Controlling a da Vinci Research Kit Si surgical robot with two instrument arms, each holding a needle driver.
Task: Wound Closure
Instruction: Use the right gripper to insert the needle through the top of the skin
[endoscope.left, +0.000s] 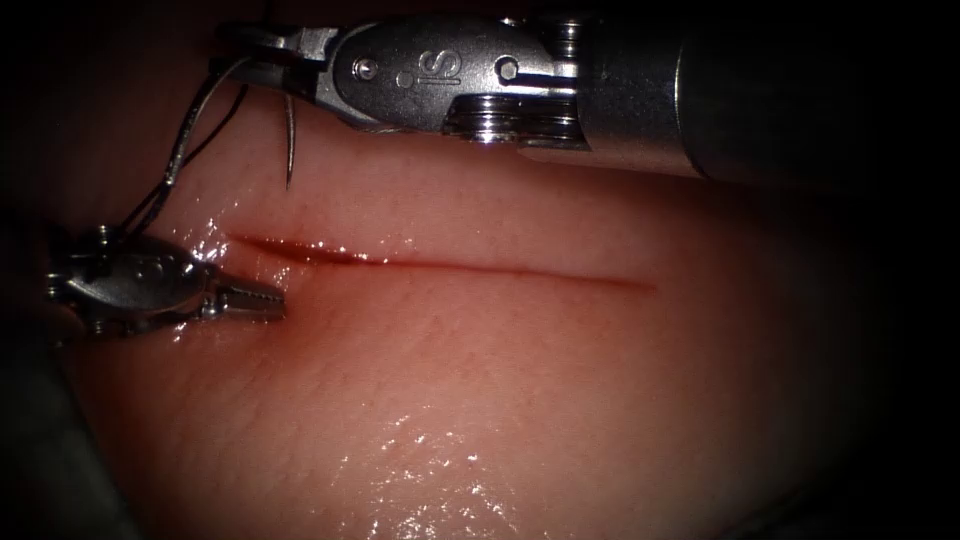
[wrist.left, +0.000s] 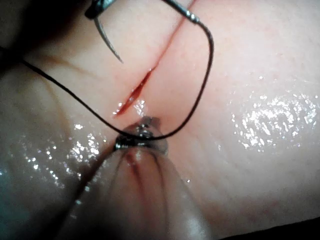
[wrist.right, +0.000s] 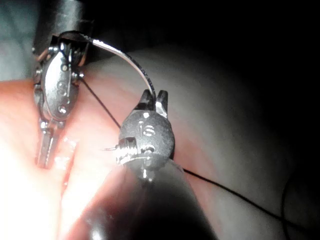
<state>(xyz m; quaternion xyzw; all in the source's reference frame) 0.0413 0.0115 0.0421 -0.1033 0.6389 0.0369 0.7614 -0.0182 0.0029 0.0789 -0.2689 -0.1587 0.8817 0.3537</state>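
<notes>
While the cut (endoscope.left: 440, 262) is running as a thin dark-red line across the middle of the tissue (endoscope.left: 520, 400) in the endoscope view, the left arm's tool (endoscope.left: 262, 300) is lying at its left end, its short serrated jaws pressed together with nothing between them, the tips resting on the wet surface just beside the cut's end. The left wrist view is showing those closed tips (wrist.left: 142, 134) sitting right at the end of the cut (wrist.left: 137, 90), where a little red fluid (wrist.left: 131, 97) is lining the gap. Above and slightly right, the curved needle (endoscope.left: 195, 125) is hanging clear of the tissue, its arc sweeping down toward the left tool's wrist and its sharp point (endoscope.left: 289, 150) aiming down at the skin above the cut without touching it. The dark thread (endoscope.left: 205, 145) is trailing alongside the needle's arc, and in the left wrist view it is looping past the left tool's tips. Farther right, the right arm's tool (endoscope.left: 262, 62) is reaching in from the upper right, its jaws clamped on the needle partway along the curve; the right wrist view is showing the needle (wrist.right: 131, 62) gripped at the jaw tips (wrist.right: 154, 100).
</notes>
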